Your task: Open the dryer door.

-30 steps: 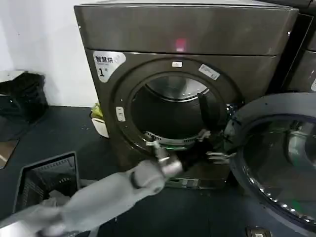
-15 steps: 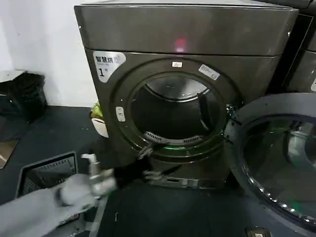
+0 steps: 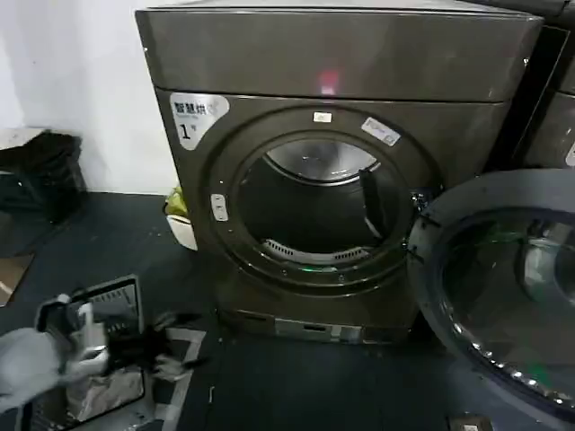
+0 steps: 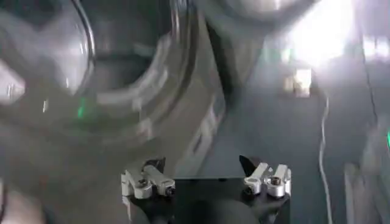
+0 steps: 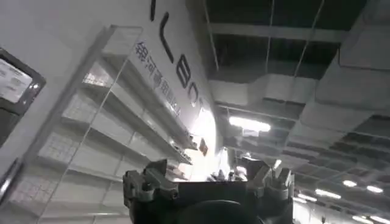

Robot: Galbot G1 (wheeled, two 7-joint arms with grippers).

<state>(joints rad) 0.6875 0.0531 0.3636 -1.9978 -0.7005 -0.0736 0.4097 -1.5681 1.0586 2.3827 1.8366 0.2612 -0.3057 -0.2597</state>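
The dryer (image 3: pixel 341 63), dark bronze-grey with a white "1" sticker and a pink-red light, fills the middle of the head view. Its drum mouth (image 3: pixel 314 206) is uncovered. The dryer door (image 3: pixel 512 287) hangs swung out wide to the right on its hinge side, inner rim and tinted glass facing me. My left gripper (image 3: pixel 184 341) is low at the left, over the floor and well away from the door, open with nothing in it. In the left wrist view the left gripper (image 4: pixel 201 163) has its jaws spread, and the dryer front (image 4: pixel 152 91) is a blur beyond. My right gripper (image 5: pixel 210 167) points up at a ceiling, open and empty.
A neighbouring dark machine (image 3: pixel 552 117) stands tight against the dryer's right side. A black mesh basket (image 3: pixel 90 314) sits on the dark floor at lower left, under the left arm. A black bin (image 3: pixel 45 171) stands by the white wall, and a white-and-yellow object (image 3: pixel 180 224) lies beside the dryer.
My left arm has drawn back from near the drum mouth and door edge, down to the lower left. The door stays open at the same angle.
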